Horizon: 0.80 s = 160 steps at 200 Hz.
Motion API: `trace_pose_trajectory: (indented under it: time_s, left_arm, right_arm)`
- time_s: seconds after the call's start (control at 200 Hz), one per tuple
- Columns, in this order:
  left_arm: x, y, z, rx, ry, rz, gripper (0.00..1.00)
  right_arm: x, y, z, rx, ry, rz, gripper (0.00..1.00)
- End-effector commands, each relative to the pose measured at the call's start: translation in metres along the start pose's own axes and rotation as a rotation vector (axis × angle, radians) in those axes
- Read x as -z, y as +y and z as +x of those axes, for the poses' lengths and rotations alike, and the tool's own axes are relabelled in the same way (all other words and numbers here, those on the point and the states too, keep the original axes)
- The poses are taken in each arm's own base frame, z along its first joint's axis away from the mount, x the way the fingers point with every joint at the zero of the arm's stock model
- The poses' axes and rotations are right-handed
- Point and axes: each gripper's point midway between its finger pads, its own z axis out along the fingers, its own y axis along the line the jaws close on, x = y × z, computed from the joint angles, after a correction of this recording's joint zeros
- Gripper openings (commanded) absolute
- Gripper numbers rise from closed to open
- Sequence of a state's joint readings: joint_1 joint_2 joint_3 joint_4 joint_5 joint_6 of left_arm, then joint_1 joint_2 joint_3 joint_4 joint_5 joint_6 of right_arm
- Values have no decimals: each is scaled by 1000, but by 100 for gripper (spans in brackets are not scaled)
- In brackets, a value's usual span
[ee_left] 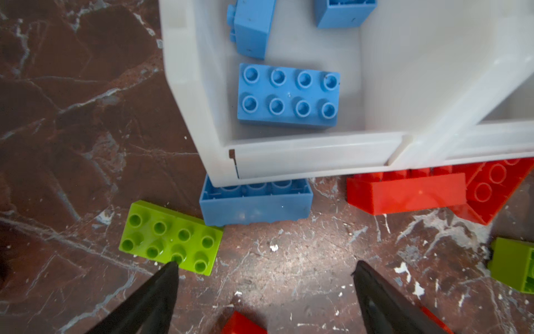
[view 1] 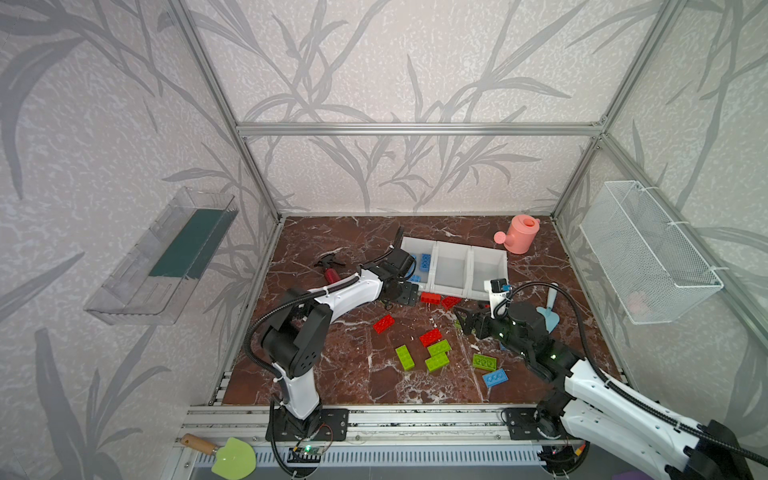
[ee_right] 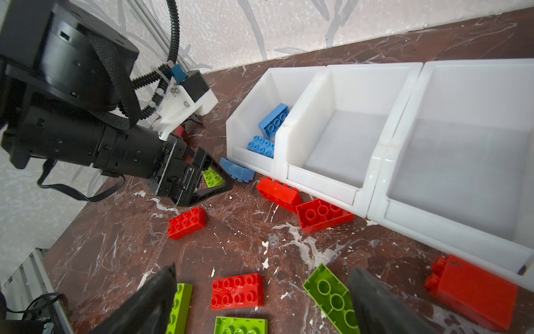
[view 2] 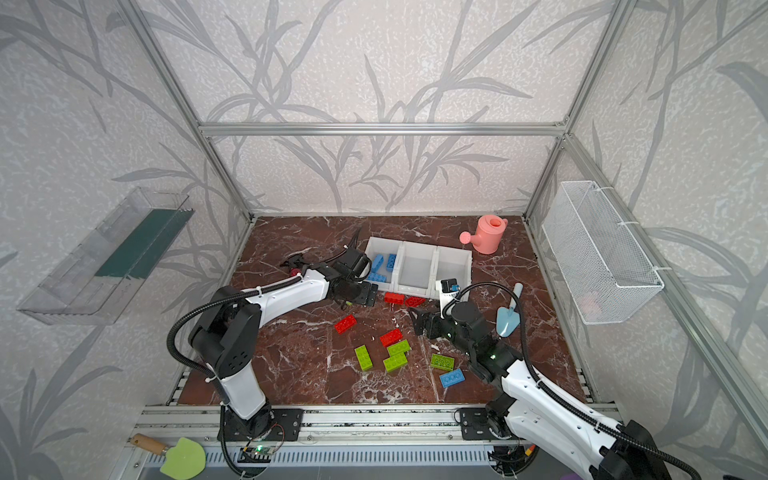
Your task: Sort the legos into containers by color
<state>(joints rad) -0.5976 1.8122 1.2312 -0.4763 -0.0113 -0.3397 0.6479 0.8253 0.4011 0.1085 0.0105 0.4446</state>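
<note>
Three joined white containers (view 1: 435,266) stand at the back; the left one holds several blue legos (ee_left: 289,97), and the other two look empty. My left gripper (ee_left: 264,267) is open and empty, low over the floor before the left container's front lip (ee_left: 303,156). One of its fingertips (ee_left: 170,267) is at a lime lego (ee_left: 170,237), beside a blue lego (ee_left: 255,202) tucked under the lip. My right gripper (ee_right: 261,271) hangs open above a red lego (ee_right: 237,290) and an upturned lime lego (ee_right: 332,295). Red, lime and blue legos (view 1: 436,362) lie scattered on the floor.
A pink watering can (view 1: 519,235) stands to the right of the containers and a blue trowel (view 1: 548,311) lies at right. A red spray bottle (view 1: 330,270) lies at left. A wire basket (view 1: 648,257) and a clear tray (view 1: 162,257) hang on the side walls.
</note>
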Motion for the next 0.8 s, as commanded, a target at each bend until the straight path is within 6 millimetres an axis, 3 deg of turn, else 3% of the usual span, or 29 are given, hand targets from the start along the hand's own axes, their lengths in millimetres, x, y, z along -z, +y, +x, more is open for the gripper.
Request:
trace_pose_trajectory:
  time_s: [0.0,0.5,0.795]
  left_arm:
    - [-3,1,-16,-37,-36,-29,92]
    - [-33,-3,-22,-50,-20,-37,82]
    - [-36,-2,-23,-48,-21,-42,58]
  right_arm:
    - [-3,-6,0,20,-15,30,94]
    - [-9,-13,6,28,6,56,94]
    - [-10,-14,6,31,5,62,94]
